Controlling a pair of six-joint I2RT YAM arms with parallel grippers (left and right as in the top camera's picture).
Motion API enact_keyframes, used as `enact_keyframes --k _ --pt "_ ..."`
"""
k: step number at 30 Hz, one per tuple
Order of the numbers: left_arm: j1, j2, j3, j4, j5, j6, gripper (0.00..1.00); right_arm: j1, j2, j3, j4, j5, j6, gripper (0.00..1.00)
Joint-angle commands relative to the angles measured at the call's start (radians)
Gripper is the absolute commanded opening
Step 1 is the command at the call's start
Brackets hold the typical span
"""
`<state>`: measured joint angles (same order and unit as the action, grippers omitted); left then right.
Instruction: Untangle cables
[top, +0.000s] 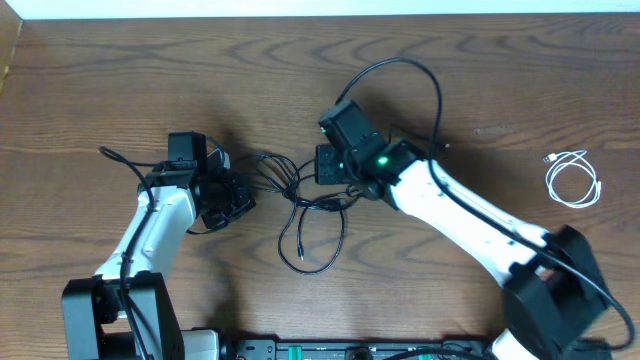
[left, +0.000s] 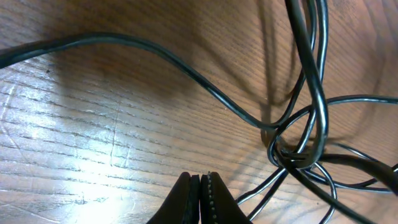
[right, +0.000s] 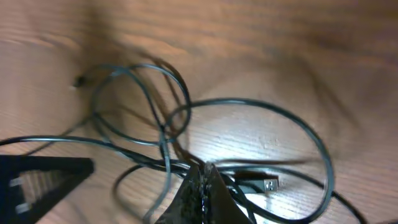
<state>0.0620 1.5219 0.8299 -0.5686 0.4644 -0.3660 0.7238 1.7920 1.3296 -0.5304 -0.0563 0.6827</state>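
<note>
Separating step: black cable knot (top: 296, 195) sits between the two grippers, left gripper (left: 200, 182) closed, empty, just beside it, right gripper (right: 203, 173) closed among strands by the USB plug (right: 264, 184), hold unclear; next move likely needs a sure pinch, then pulling apart.

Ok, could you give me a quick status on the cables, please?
Left gripper shut, nothing seen in it, beside black cables. Right gripper shut at their crossing, grip unclear. Tangle not yet undone. White cable coiled apart, far right.
</note>
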Motion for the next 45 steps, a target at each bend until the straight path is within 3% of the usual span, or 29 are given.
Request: enact_keyframes --k 1,13,24,31,40,43,44,45 --pt "0.004 -0.007 0.008 0.002 -0.017 -0.003 0.07 0.019 0.069 0.008 -0.035 -0.117 0.038 0.01" --pt "0.004 -0.007 0.008 0.002 -0.017 -0.003 0.08 0.189 0.191 0.008 -0.131 -0.138 0.034 0.01" --pt "0.004 -0.007 0.008 0.002 -0.018 -0.003 0.08 0.193 -0.034 0.020 -0.144 -0.170 -0.131 0.01" --pt "0.004 -0.007 0.008 0.002 -0.017 -0.003 0.08 0.166 -0.127 0.019 -0.179 -0.080 -0.109 0.01" --pt "0.004 -0.007 0.008 -0.005 -0.017 -0.003 0.09 0.240 -0.001 -0.004 -0.190 -0.085 0.005 0.01" --pt "0.004 -0.007 0.008 -0.006 -0.015 -0.002 0.17 0.297 0.065 -0.004 -0.197 -0.084 0.021 0.01" --pt "0.004 -0.007 0.008 -0.006 -0.008 -0.002 0.28 0.315 0.087 -0.004 -0.199 -0.084 0.032 0.01" --pt "0.004 -0.007 0.008 -0.006 0.003 -0.002 0.45 0.337 0.119 -0.004 -0.199 -0.084 0.052 0.01"
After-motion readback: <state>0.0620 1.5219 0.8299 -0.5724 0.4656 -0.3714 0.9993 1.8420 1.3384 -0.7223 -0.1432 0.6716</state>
